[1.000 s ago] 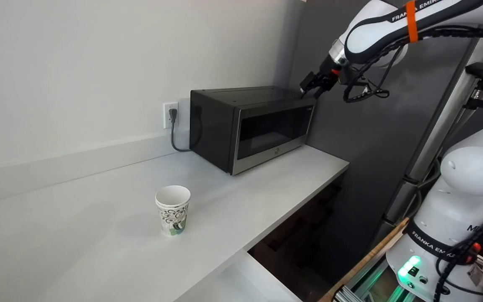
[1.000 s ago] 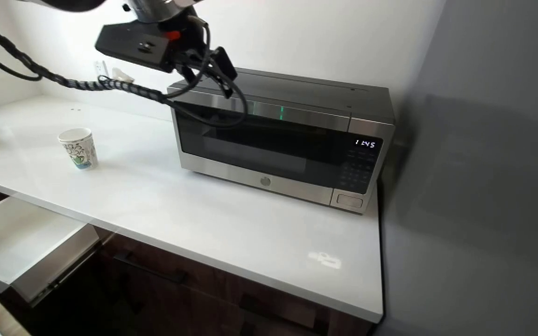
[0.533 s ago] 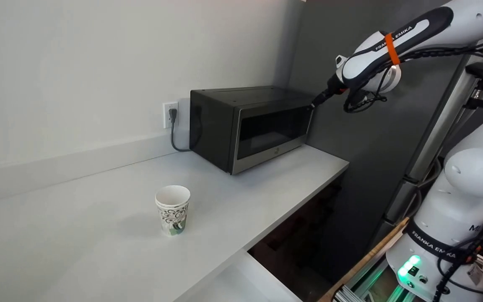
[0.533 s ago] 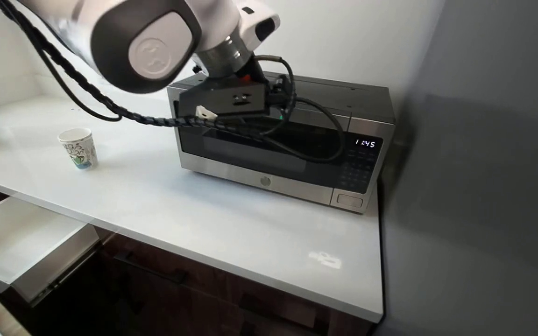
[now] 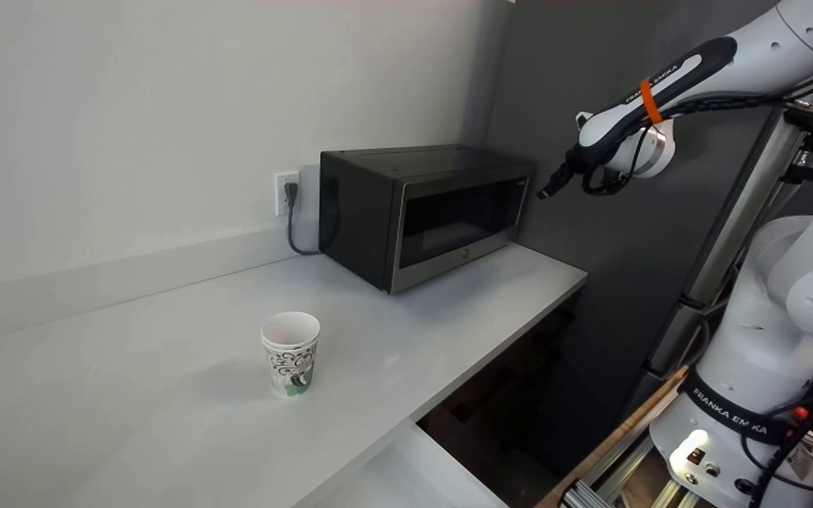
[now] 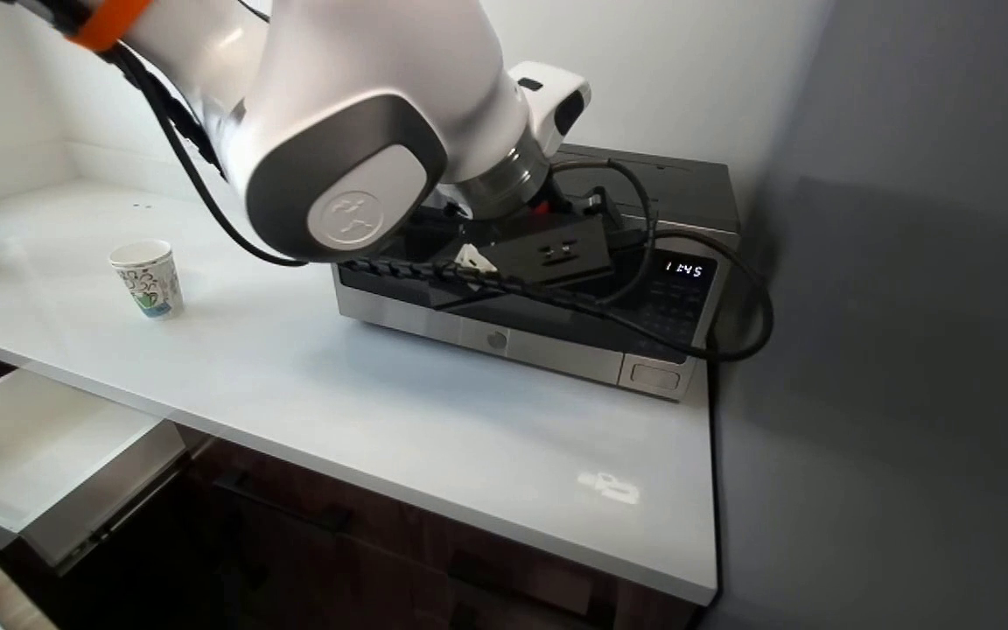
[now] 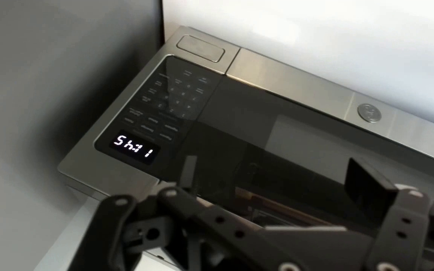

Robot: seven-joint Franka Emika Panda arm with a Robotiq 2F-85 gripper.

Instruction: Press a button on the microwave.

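The microwave shows in both exterior views, with dark glass [image 5: 454, 220] and a steel lower strip [image 6: 416, 322]. Its control panel is at one end, with a lit display [image 6: 684, 269] reading 11:45, a dark keypad [image 6: 668, 315] and a large rectangular button [image 6: 654, 377]. In the wrist view the microwave [image 7: 236, 113] appears upside down, with the display [image 7: 134, 146], keypad [image 7: 175, 96] and rectangular button [image 7: 200, 48] left of the fingers. My gripper [image 7: 279, 178] is open and empty, in front of the glass beside the panel. In an exterior view the gripper [image 5: 543, 193] appears apart from the microwave front.
Paper cups [image 5: 292, 360] stand on the white counter [image 5: 188, 430]. A tall grey panel [image 6: 889, 350] stands close beside the control-panel end. A drawer [image 6: 49, 437] is open below the counter. A loose cable [image 6: 758, 297] loops from the wrist in front of the panel.
The gripper has come down from above the microwave's top to in front of it, and shifted toward the control-panel end. The robot base light has turned from green to white.
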